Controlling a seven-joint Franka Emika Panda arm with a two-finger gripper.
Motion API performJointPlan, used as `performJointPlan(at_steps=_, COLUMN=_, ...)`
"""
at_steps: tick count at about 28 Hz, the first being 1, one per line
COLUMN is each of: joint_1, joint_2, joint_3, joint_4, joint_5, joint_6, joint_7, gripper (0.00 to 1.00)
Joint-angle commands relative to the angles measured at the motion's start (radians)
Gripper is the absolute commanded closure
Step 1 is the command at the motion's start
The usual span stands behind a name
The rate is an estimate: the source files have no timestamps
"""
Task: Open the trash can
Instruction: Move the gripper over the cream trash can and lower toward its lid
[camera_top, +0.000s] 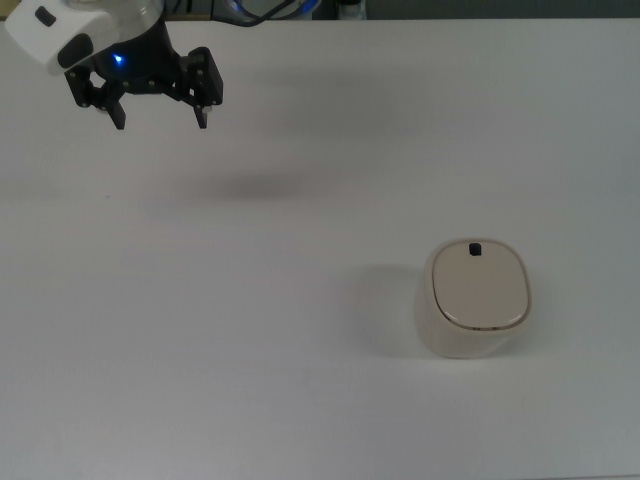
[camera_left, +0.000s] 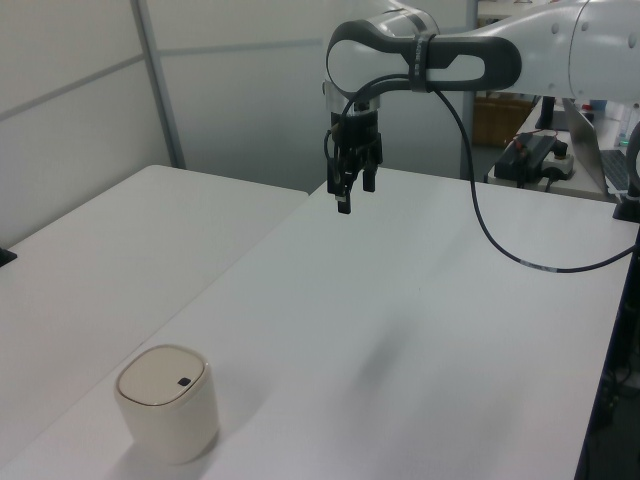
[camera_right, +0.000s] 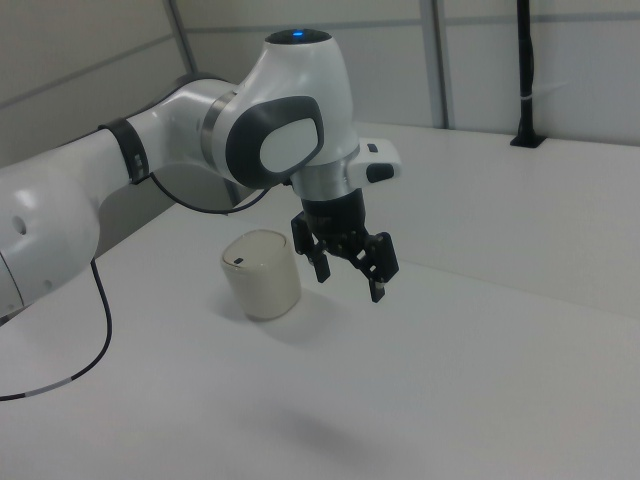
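My pincer (camera_top: 160, 112) hangs in the air with its two black fingers (camera_top: 203, 110) spread wide apart — nothing between them, nothing touching them. It points straight down at the table (camera_top: 300, 400) from well above, and in the top view it sits in the upper left corner, with a soft shadow on the white surface below and a little to the top view's right of it. A small blue light glows on the black body just above the fingers. In the left view the pincer (camera_left: 346, 195) shows side-on, hanging from my white wrist over the far part of the table; in the right view the pincer (camera_right: 350, 280) is in the middle of the frame, fingers splayed, empty. The bin (camera_top: 474, 298) stands well apart from me, upright on the table toward the top view's lower right. Its flat beige lid (camera_top: 480, 288) lies shut and level, with a tiny black button (camera_top: 475, 249) at the lid's edge nearest the top of the top view. In the left view the bin (camera_left: 168, 402) is at the near lower left; in the right view the bin (camera_right: 262, 273) sits behind my pincer, to the right view's left — not touching it.
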Motion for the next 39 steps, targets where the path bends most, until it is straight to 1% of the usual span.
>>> performJointPlan(at_steps=1, joint_1=0.007, joint_2=-0.010, joint_3=0.013, joint_4=-0.007, joint_5=0.050, joint_6=-0.016, joint_7=0.023, gripper=0.00)
performJointPlan(at_steps=5, joint_1=0.013, joint_2=-0.010, joint_3=0.022, joint_4=-0.006, joint_5=0.075, joint_6=-0.015, joint_7=0.083, gripper=0.00)
performJointPlan(at_steps=7, joint_1=0.027, joint_2=-0.010, joint_3=0.041, joint_4=-0.006, joint_5=0.073, joint_6=-0.015, joint_7=0.133, gripper=0.00)
performJointPlan(at_steps=10, joint_1=0.043, joint_2=-0.009, joint_3=0.044, joint_4=0.006, joint_5=0.075, joint_6=-0.009, joint_7=0.170, gripper=0.00)
performJointPlan(at_steps=15, joint_1=0.108, joint_2=-0.001, joint_3=0.045, joint_4=0.005, joint_5=0.076, joint_6=0.054, joint_7=0.227, gripper=0.00)
performJointPlan(at_steps=16, joint_1=0.137, joint_2=0.014, joint_3=0.045, joint_4=0.005, joint_5=0.069, joint_6=0.078, joint_7=0.258, gripper=0.00)
performJointPlan(at_steps=20, joint_1=0.191, joint_2=0.039, joint_3=0.044, joint_4=0.008, joint_5=0.064, joint_6=0.139, joint_7=0.331, gripper=0.00)
performJointPlan(at_steps=21, joint_1=0.214, joint_2=0.045, joint_3=0.044, joint_4=0.008, joint_5=0.062, joint_6=0.185, joint_7=0.366, gripper=0.00)
performJointPlan(at_steps=27, joint_1=0.282, joint_2=0.085, joint_3=0.044, joint_4=0.010, joint_5=0.061, joint_6=0.302, joint_7=0.440, gripper=0.00)
performJointPlan(at_steps=30, joint_1=0.305, joint_2=0.097, joint_3=0.045, joint_4=0.010, joint_5=0.061, joint_6=0.351, joint_7=0.460, gripper=0.06)
performJointPlan(at_steps=32, joint_1=0.322, joint_2=0.109, joint_3=0.044, joint_4=0.011, joint_5=0.061, joint_6=0.377, joint_7=0.468, gripper=0.16)
performJointPlan(at_steps=33, joint_1=0.334, joint_2=0.119, joint_3=0.044, joint_4=0.014, joint_5=0.059, joint_6=0.394, joint_7=0.468, gripper=0.33)
performJointPlan(at_steps=37, joint_1=0.342, joint_2=0.123, joint_3=0.045, joint_4=0.016, joint_5=0.061, joint_6=0.416, joint_7=0.468, gripper=0.70)
performJointPlan(at_steps=38, joint_1=0.343, joint_2=0.125, joint_3=0.045, joint_4=0.016, joint_5=0.061, joint_6=0.428, joint_7=0.467, gripper=0.85)
performJointPlan(at_steps=39, joint_1=0.345, joint_2=0.125, joint_3=0.047, joint_4=0.014, joint_5=0.061, joint_6=0.434, joint_7=0.463, gripper=0.95)
